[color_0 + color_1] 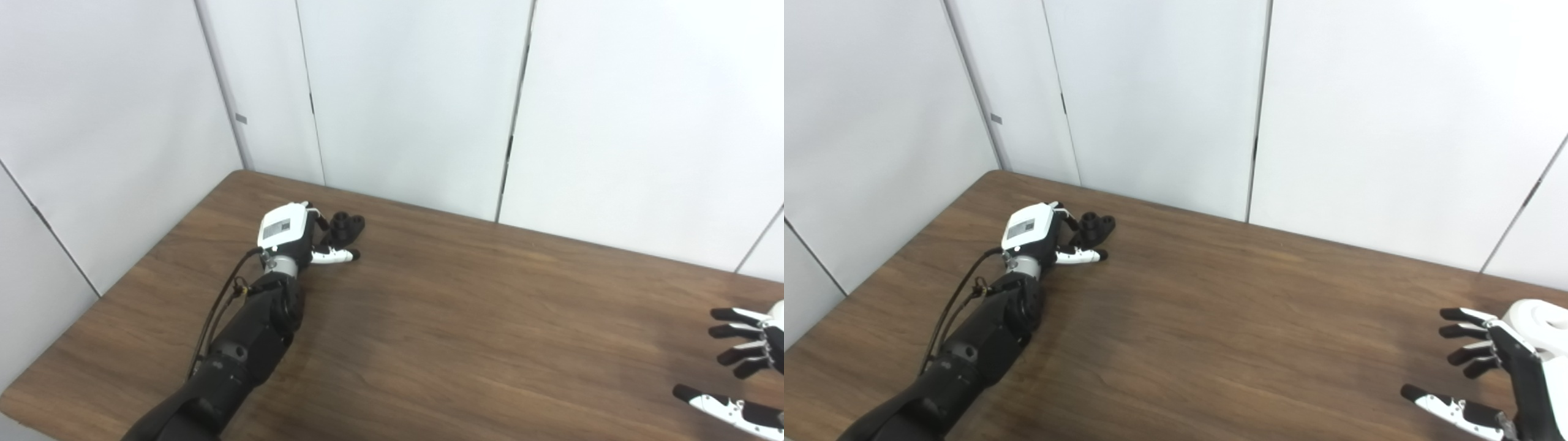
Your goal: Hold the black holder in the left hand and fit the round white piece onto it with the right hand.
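Dark brown wood-grain tabletop (1213, 331) fills the lower part of both views, set against plain white wall panels (1151, 98). On its far left part, near the back corner, lies the small black plastic holder (1097, 225), a lumpy piece with round sockets on top. The left hand (1038, 236), white-backed with black fingers, reaches in along the table on its dark arm and sits right against the holder's near side; its fingers curl toward the piece while the thumb lies stretched out on the wood just below it. Whether the fingers actually grip the holder cannot be told from these views (the white back of the hand hides them). Well apart, at the right edge of the table, the right hand (1497, 367) hangs with its fingers spread wide and holding nothing. Just behind it rests the round white piece (1540, 318), a smooth ring-like form, close to the fingers' backs.
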Controlling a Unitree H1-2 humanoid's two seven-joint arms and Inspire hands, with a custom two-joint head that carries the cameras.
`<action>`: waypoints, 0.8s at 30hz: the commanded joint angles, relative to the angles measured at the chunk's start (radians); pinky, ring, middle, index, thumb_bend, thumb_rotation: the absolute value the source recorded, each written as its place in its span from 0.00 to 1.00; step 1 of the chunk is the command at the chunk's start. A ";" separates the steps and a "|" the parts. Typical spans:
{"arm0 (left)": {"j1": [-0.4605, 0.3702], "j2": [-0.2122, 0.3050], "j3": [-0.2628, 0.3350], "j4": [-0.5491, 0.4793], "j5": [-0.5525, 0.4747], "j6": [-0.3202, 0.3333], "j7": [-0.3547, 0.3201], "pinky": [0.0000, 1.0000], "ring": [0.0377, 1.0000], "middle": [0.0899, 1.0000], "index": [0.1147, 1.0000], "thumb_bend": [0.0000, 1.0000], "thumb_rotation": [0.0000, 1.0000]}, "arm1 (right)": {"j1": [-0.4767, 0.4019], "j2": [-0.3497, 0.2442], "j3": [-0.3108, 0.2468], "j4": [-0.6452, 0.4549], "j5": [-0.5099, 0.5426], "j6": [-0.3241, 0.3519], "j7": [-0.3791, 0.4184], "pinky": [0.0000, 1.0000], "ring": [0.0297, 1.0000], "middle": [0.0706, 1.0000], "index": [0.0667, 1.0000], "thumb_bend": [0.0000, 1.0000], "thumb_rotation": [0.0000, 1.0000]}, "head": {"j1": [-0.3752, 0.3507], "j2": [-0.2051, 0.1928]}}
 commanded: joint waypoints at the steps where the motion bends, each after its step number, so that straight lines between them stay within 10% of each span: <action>1: -0.051 0.032 0.000 0.005 -0.001 -0.003 0.014 0.81 0.95 0.91 0.60 0.96 0.44 | -0.017 -0.015 -0.009 -0.039 0.003 -0.003 -0.002 0.38 0.47 0.60 0.66 0.73 0.00 | -0.002 0.002; 24: -0.067 0.037 -0.059 0.075 -0.034 -0.088 0.002 0.70 0.83 0.76 0.38 0.91 0.25 | -0.002 -0.018 -0.033 -0.073 0.025 0.035 0.010 0.39 0.47 0.62 0.67 0.66 0.00 | -0.008 0.020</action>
